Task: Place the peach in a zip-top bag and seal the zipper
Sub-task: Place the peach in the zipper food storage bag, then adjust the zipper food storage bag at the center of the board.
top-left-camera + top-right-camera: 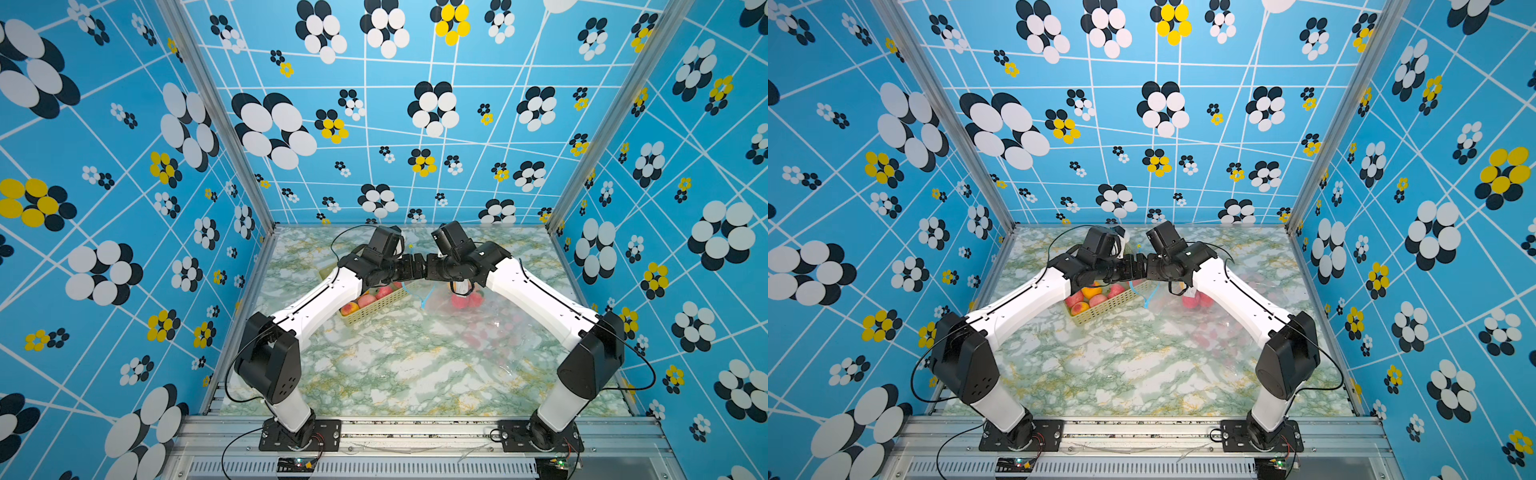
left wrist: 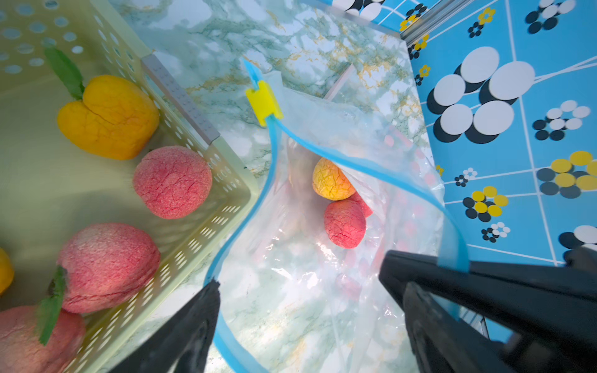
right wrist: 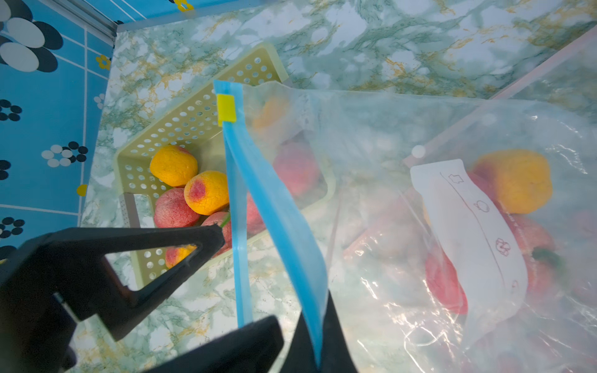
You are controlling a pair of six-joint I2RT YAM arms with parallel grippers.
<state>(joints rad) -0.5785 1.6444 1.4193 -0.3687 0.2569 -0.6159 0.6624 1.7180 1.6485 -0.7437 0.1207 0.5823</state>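
Note:
The clear zip-top bag [image 2: 307, 258] lies on the marble table with its mouth open, edged by a blue zipper strip [image 2: 355, 161] with a yellow slider [image 2: 263, 103] at one end. A yellow-orange peach [image 2: 331, 181] and a red peach [image 2: 344, 224] lie inside. My left gripper [image 2: 307, 287] hangs open over the mouth and holds nothing. My right gripper [image 3: 310, 352] is shut on the zipper strip [image 3: 284, 226] and lifts that edge. In both top views the wrists meet above the bag [image 1: 478, 328] and hide the jaws.
A pale green perforated basket [image 2: 206, 222] with several red and yellow peaches stands right beside the bag mouth, left of the bag in a top view [image 1: 1100, 309]. The patterned blue walls [image 2: 517, 129] close in behind the bag.

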